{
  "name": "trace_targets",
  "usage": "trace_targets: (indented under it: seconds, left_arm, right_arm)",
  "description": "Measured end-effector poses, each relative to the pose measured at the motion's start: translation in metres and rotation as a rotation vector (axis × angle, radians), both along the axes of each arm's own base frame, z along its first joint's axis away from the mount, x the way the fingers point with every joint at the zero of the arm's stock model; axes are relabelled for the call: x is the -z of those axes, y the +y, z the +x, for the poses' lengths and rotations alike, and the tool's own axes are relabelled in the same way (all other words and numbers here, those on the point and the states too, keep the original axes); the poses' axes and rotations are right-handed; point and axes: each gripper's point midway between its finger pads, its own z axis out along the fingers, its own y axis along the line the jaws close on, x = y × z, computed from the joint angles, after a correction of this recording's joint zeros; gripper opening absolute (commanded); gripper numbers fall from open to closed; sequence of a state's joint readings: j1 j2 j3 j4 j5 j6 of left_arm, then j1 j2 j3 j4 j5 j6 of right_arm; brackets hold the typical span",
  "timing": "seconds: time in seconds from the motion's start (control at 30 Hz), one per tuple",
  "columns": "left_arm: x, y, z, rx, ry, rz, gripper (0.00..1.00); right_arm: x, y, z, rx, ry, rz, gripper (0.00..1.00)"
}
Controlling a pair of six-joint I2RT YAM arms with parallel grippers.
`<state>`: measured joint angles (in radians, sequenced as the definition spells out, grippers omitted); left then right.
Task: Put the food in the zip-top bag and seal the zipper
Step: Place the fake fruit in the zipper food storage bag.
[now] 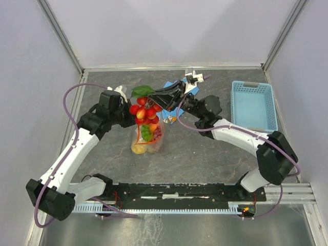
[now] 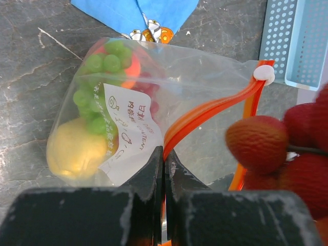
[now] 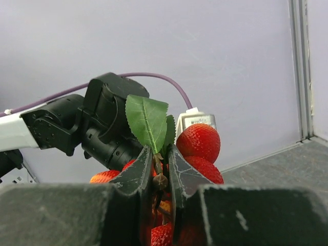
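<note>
Over the gray table (image 1: 215, 154), the left gripper (image 2: 164, 151) pinches the zipper (image 2: 205, 114) tight to hold the zip-top bag (image 2: 128, 82) open, and the right gripper (image 3: 160, 159) at the bag's 12 o'clock squeezes the strawberries (image 3: 199, 143) by their stem (image 3: 160, 180), ready to drop them in.

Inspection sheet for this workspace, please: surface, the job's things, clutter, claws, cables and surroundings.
Surface: dark stone-look table; no spills seen.
Job's things: clear bag holds a lemon, green grapes and an orange piece; its orange zipper strip is unsealed; strawberry bunch is at the mouth, not inside.
Clutter: blue patterned cloth; light-blue basket.
Claws: left claw shut on the clear bag's mouth edge; right claw shut on the strawberry bunch's stem.
Cables: a purple cable loops along each arm; no snag seen.
Surroundings: pale walls, metal frame posts; nothing else seen.
</note>
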<state>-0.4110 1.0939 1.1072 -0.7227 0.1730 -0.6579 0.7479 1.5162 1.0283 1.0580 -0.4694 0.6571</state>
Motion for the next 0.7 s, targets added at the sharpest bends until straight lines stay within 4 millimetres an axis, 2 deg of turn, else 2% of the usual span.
trace_targets:
  seconds: [0.23, 0.53, 0.6, 0.7]
  left_arm:
    - [0.0, 0.0, 0.0, -0.005, 0.014, -0.021, 0.03]
    - [0.0, 0.001, 0.001, -0.013, 0.015, -0.023, 0.03]
    - [0.0, 0.001, 0.001, -0.013, 0.016, -0.023, 0.03]
    - [0.0, 0.001, 0.001, -0.014, 0.017, -0.024, 0.03]
  right_arm:
    - [0.034, 0.014, -0.01, -0.011, 0.055, -0.02, 0.02]
    - [0.098, 0.002, -0.009, 0.066, 0.128, -0.126, 0.02]
    - [0.105, -0.001, -0.011, 0.08, 0.124, -0.152, 0.02]
    - [0.105, -0.004, -0.013, 0.093, 0.097, -0.176, 0.02]
